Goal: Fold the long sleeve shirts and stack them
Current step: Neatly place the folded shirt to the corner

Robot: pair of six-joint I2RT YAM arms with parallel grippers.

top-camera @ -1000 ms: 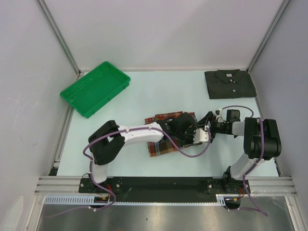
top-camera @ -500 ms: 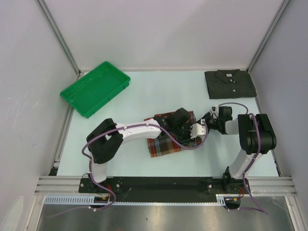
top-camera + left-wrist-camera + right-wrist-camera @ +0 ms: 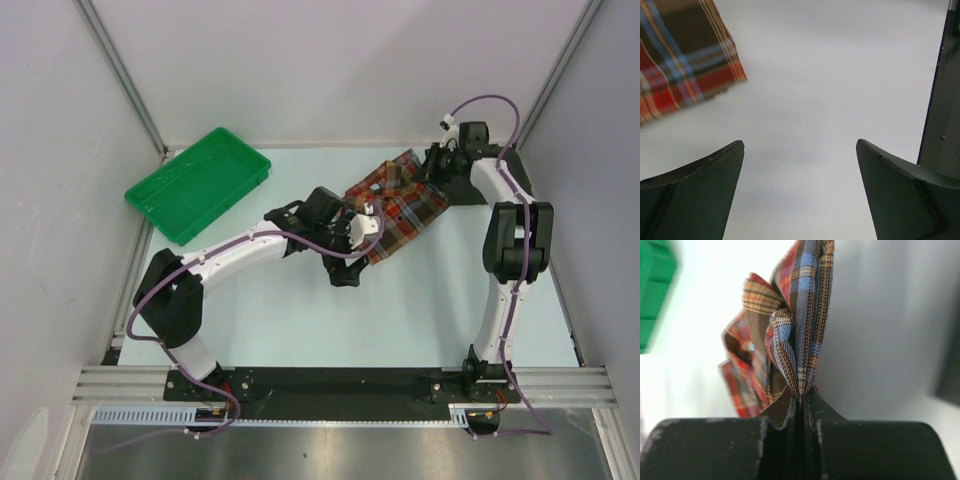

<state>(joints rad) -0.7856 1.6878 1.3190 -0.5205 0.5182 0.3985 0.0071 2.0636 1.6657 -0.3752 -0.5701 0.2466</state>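
Showing 2 shirts [image 3: 405,205], 1 grn tray [image 3: 195,185]

The far-left corner is taken by the green tray [image 3: 198,183]. The far right is blocked by the plaid shirt [image 3: 405,200], hung from the right gripper [image 3: 801,402] (clamped on a fold) and perhaps brushing the table [image 3: 420,310]. The left half is crossed diagonally by the left arm [image 3: 250,245]. Passage is left across the near centre and between the spread fingers of the left gripper [image 3: 800,144].
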